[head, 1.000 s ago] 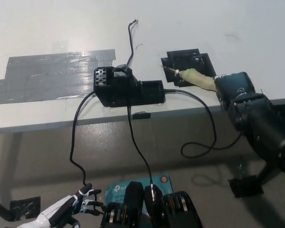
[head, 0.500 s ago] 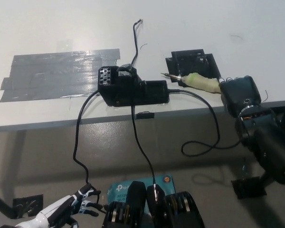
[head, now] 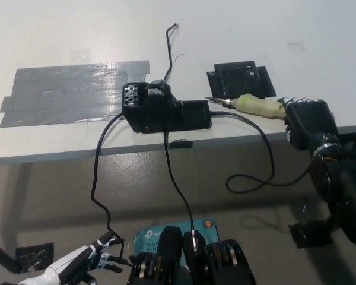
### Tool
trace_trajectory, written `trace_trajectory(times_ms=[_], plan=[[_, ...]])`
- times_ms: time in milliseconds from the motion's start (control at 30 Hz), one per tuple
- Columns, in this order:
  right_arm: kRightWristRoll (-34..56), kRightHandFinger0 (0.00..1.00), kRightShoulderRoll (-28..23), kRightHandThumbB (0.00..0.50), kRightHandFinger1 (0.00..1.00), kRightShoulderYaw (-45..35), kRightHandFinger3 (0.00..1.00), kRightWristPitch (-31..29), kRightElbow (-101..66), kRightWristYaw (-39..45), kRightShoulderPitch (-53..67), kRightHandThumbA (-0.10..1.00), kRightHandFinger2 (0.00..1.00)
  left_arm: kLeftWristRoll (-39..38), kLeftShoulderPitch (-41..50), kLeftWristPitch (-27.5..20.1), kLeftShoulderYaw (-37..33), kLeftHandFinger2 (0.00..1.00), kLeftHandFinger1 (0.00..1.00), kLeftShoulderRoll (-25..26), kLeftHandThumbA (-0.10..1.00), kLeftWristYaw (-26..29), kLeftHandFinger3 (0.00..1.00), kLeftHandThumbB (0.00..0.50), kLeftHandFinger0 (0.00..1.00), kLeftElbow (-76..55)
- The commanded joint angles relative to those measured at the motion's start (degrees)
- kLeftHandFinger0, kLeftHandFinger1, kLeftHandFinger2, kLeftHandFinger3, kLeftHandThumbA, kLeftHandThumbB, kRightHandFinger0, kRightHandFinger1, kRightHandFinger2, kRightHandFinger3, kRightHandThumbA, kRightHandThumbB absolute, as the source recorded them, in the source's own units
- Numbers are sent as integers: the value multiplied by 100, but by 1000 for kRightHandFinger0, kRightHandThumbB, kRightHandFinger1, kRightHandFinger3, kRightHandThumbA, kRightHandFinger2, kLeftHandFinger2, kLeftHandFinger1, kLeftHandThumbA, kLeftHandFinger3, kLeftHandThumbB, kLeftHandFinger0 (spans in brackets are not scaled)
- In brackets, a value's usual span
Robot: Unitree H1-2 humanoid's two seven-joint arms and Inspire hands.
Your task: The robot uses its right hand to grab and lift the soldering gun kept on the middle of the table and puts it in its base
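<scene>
The black right robot hand is clamped around the rear of the soldering gun, gripping the dark end so that the pale yellow-green handle and the thin metal tip stick out toward picture left. The tool is held almost level, low over the white surface, with its tip just at the right end of the black base unit, which looks like the approach line for feeding the iron into its holder (the exact slot is hard to make out from this angle). Gripping well back from the hot end leaves the whole front section free to enter the base, and it keeps the hand itself clear of the unit. The iron's black cord loops down off the front edge of the surface and hangs slack, so it does not seem to pull against the move. A black square mount lies just behind the tool, and a wide patch of grey tape is stuck down at picture left, well apart from the action. The white left robot hand rests low at the bottom left, below the surface, fingers spread and holding nothing. My judgement is that the insertion step is in hand but not finished.
</scene>
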Motion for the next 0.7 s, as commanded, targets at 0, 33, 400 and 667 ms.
trace_trajectory(times_ms=[0,33,400,667], plan=[[426,0,-4,0,83,-328,231,-342,32,-406,101,-100,462,-55,23,69,11,780,801,182,1000,-19,998,471,1000,-85],[460,0,-1,8,95,-381,219,-369,11,-415,100,-100,489,-53,34,69,12,780,800,183,1000,-5,997,472,1000,-91],[718,0,79,41,141,-797,89,-195,-152,-179,-98,-100,478,-24,37,69,9,775,792,194,1000,3,1000,456,1000,-96],[549,0,-89,151,166,-660,292,-466,-183,-355,-239,-100,527,-52,4,69,-8,799,797,230,1000,-4,1000,468,1000,-124]])
